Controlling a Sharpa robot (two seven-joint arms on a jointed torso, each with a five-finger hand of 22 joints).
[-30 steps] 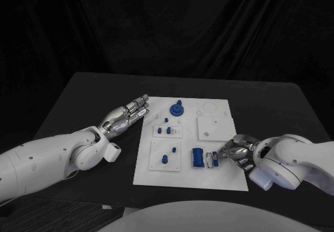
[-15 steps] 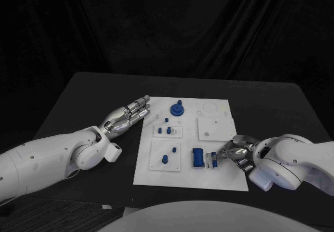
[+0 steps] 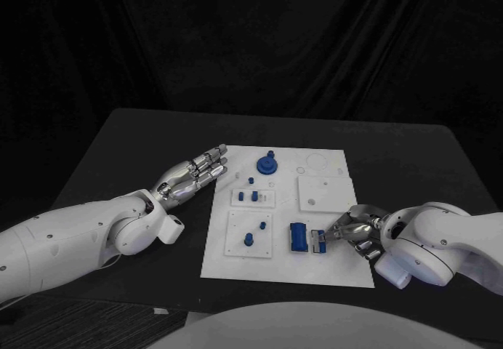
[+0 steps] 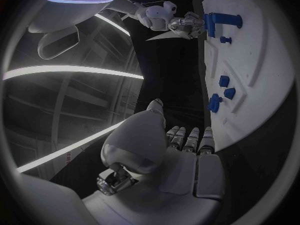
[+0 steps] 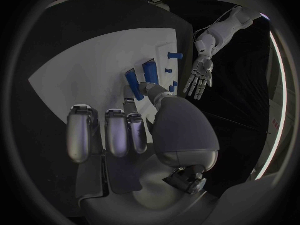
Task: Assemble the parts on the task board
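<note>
The white task board (image 3: 315, 269) lay mid-table. A small blue part (image 3: 318, 242) at its near right edge, beside a larger blue block (image 3: 299, 237), was pinched by the right hand (image 3: 355, 231). The left hand (image 3: 194, 174) was held flat beside the board's left edge, fingers extended, holding nothing.

The white task board (image 3: 315, 269) lies flat, with raised white plates. Blue parts on it: a round knobbed piece (image 3: 267, 165) at its far edge, small pegs (image 3: 249, 195) mid-board, a rectangular block (image 3: 299, 238) near its front edge.
</note>
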